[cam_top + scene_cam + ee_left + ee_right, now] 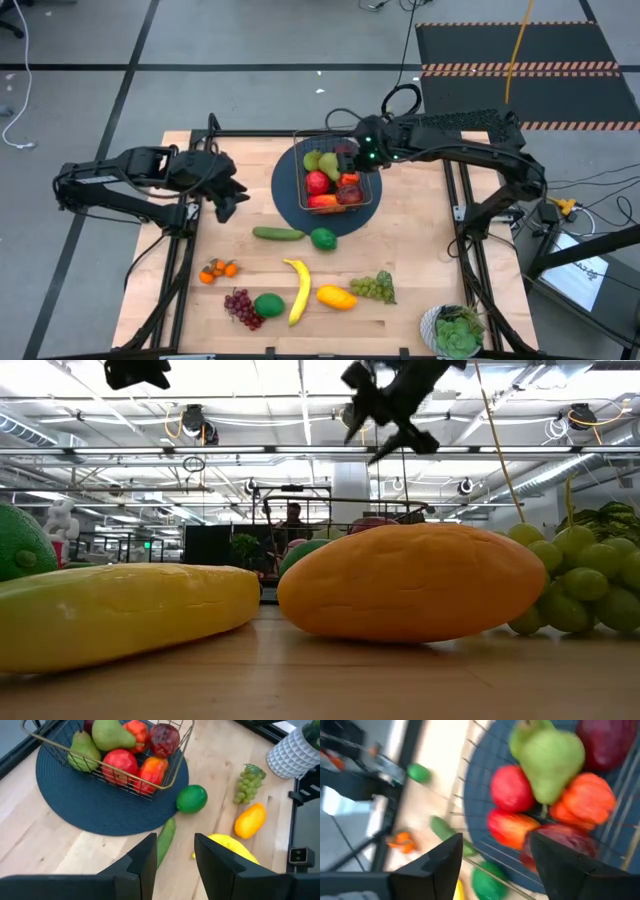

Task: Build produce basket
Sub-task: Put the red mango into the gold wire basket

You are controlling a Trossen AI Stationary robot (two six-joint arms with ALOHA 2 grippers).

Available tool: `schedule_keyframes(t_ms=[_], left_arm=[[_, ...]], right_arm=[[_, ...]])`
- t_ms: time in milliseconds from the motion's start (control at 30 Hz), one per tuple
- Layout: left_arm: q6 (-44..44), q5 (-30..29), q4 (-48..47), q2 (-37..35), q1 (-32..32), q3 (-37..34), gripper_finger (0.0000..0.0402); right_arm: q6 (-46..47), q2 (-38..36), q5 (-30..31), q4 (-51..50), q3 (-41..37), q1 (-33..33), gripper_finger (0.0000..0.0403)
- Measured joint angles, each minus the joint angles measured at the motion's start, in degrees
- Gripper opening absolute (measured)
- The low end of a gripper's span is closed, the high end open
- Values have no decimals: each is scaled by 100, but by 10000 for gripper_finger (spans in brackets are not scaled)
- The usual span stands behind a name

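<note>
The wire basket stands on a round dark-blue mat and holds pears, red apples and other red fruit. Loose on the table lie a cucumber, a lime, oranges, purple grapes, a second lime, a banana, a mango and green grapes. My right gripper hovers open and empty over the basket. My left gripper is open and empty, raised left of the mat, looking toward the cucumber and lime.
A leafy plant in a white pot stands at the table's near right corner. Bare wood shows between the mat and the near row of produce. In the low view the banana, mango and green grapes fill the foreground.
</note>
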Motion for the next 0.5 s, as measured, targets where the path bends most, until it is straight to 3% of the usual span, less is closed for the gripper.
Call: schedule_keyframes(t_ms=[233,500], left_arm=[[397,-2,12,-22,2,0,131],[454,-2,58,-15,2,0,131]], right_arm=[[291,-704,426,588,0,456,235],[64,-1222,1546,609,2,1221,235]])
